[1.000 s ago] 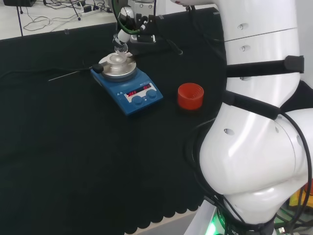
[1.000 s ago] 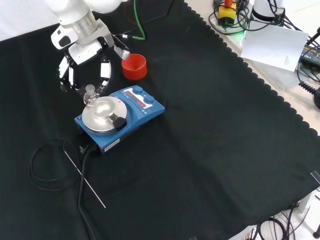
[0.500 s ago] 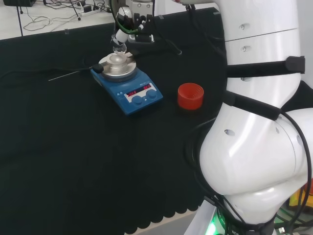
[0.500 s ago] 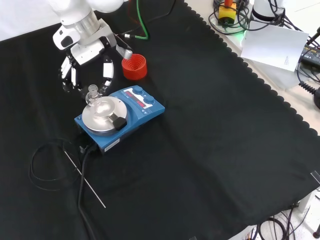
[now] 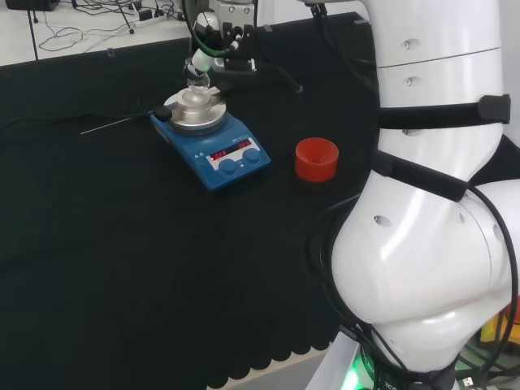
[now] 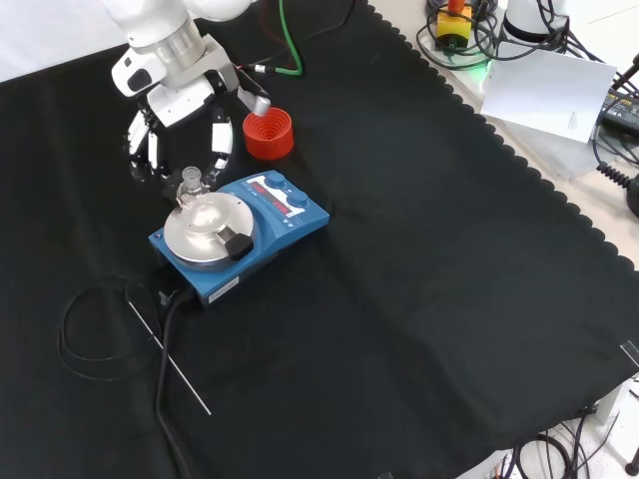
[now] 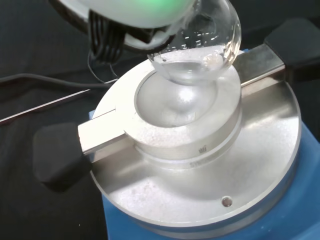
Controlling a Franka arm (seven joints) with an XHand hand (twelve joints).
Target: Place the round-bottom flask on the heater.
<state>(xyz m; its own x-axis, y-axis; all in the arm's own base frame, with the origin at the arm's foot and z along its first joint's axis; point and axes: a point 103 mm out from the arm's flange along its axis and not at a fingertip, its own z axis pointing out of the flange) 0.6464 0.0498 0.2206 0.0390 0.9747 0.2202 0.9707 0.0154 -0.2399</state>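
Observation:
A clear round-bottom flask [image 6: 192,190] hangs just over the metal bowl of the blue heater [image 6: 270,215]. My hand [image 6: 178,85] is above it, fingers reaching down round the neck and holding it. In the wrist view the flask's bulb [image 7: 205,45] is tilted and a little off the bowl's centre, close above the heater's steel plate [image 7: 200,180]; a blurred white part of the hand [image 7: 135,10] sits over it. In the head view the hand [image 5: 213,34] carries the flask [image 5: 194,75] at the far side of the heater [image 5: 215,146].
A red ribbed ring stand [image 6: 268,133] sits on the cloth just beyond the heater, to the heater's right in the head view [image 5: 315,158]. A thin metal rod [image 6: 170,359] and a looped black cable [image 6: 90,329] lie on the near side. The arm's white links [image 5: 431,203] rise at the right.
The hand and the flask have drifted a little to the right in the front view, staying above the heater's plate. Heater and red stand have not moved.

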